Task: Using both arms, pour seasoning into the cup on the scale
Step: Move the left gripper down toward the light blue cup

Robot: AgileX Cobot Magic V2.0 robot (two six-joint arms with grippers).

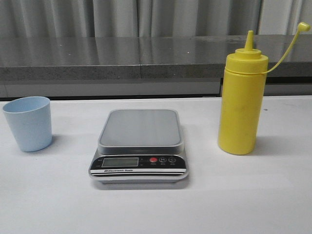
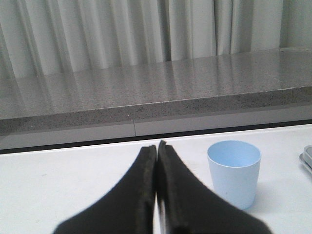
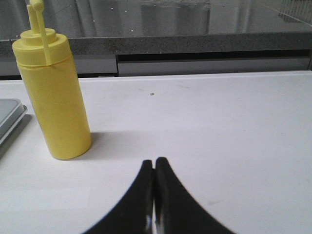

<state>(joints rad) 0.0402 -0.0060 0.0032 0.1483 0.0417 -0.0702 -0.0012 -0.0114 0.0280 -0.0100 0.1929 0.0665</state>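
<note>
Both of my end effectors have their fingers pressed together with nothing between them. On my left end effector (image 2: 156, 146), the black fingers meet in a thin seam at the lower centre of the left wrist view, above the white tabletop (image 2: 58, 180); the small pale blue tapered plastic cup (image 2: 234, 171) stands upright near them, apart from the fingers. My right end effector (image 3: 154, 162) sits likewise closed at the bottom centre of the right wrist view, with the tall yellow plastic squeeze bottle of seasoning (image 3: 54, 97) standing upright in the left part of that frame, well clear of the fingertips.

In the front view neither arm shows. The flat silver-grey digital kitchen scale (image 1: 140, 127) lies in the middle of the frame, its platform bare, its LCD and red and black buttons along the black front strip facing the camera. The cup sits at the left edge of the frame, apart from the scale. The seasoning bottle stands at the right, nozzle uncovered, its thin cap strap arching toward the upper right corner. A grey stone ledge (image 1: 97, 58) runs behind the tabletop.
</note>
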